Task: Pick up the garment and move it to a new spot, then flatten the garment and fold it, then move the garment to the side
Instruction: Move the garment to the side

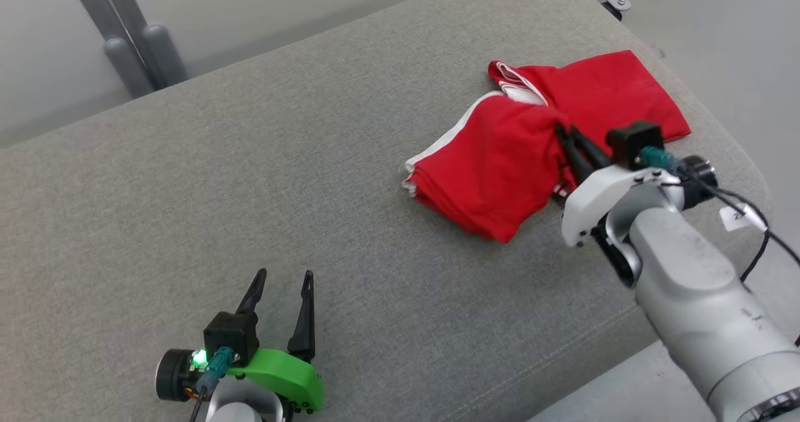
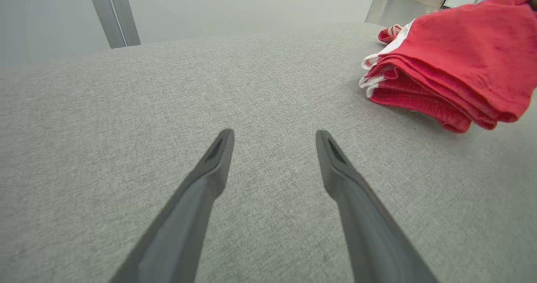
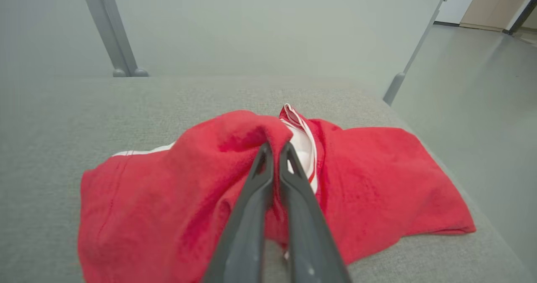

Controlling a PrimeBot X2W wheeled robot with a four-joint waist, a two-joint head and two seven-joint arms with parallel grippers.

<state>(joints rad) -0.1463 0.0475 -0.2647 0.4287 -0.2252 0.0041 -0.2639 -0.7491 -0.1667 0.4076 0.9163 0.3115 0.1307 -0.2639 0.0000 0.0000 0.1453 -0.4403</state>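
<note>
Red garment (image 1: pixel 494 165) pinched by right end effector (image 1: pixel 560 129), grey cushion (image 1: pixel 281 178)

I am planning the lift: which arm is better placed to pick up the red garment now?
Right. The right gripper is shut on the red garment, pinching a raised fold. The left gripper is open, apart from it.

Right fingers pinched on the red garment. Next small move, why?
Probably carry the right gripper further right, lower it and let go: its fingers are shut on a bunched fold of the red garment, which is partly raised above the grey cushion. The left gripper is open.
</note>
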